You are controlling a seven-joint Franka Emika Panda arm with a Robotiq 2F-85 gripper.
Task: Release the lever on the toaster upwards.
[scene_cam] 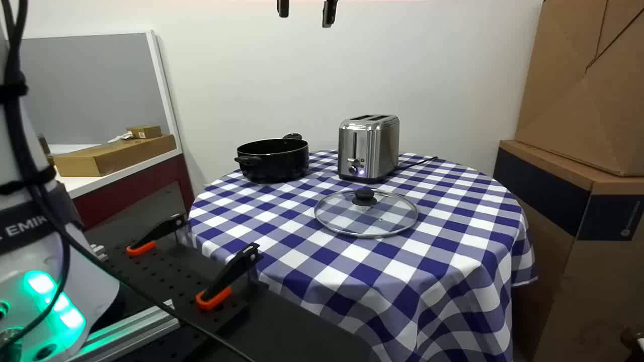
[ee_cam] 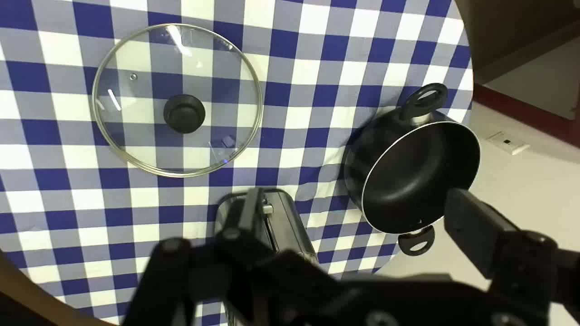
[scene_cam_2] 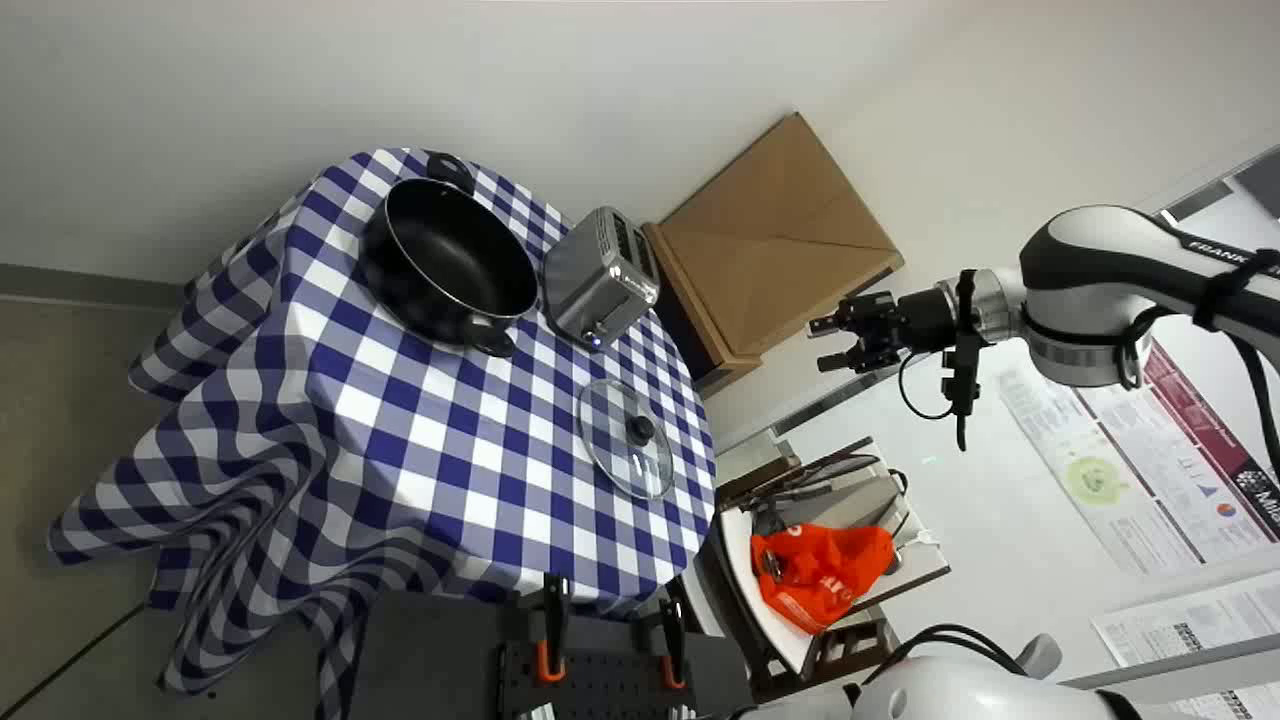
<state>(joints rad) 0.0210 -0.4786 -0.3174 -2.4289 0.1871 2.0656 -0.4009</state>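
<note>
A silver toaster (scene_cam: 383, 146) stands upright on the checked tablecloth; it also shows in an exterior view (scene_cam_2: 580, 280). Its lever (scene_cam: 353, 162) sits at the low end of the slot on the narrow front face, above a knob and a lit purple-blue light. In the wrist view the lever (ee_cam: 268, 208) shows beside one finger, and my gripper hides much of the toaster (ee_cam: 290, 226). My gripper (scene_cam_2: 826, 344) is open and empty, high above the table and apart from the toaster. Its two fingertips (scene_cam: 306, 11) show at the top edge in an exterior view, and they are wide apart in the wrist view (ee_cam: 358, 208).
A black pot (scene_cam: 274, 163) stands beside the toaster. A glass lid (scene_cam: 366, 221) with a black knob lies in front of it. A cord (scene_cam: 418, 163) runs behind the toaster. Cardboard boxes (scene_cam: 573, 95) stand beside the table. Clamps (scene_cam: 229, 276) sit near the robot base.
</note>
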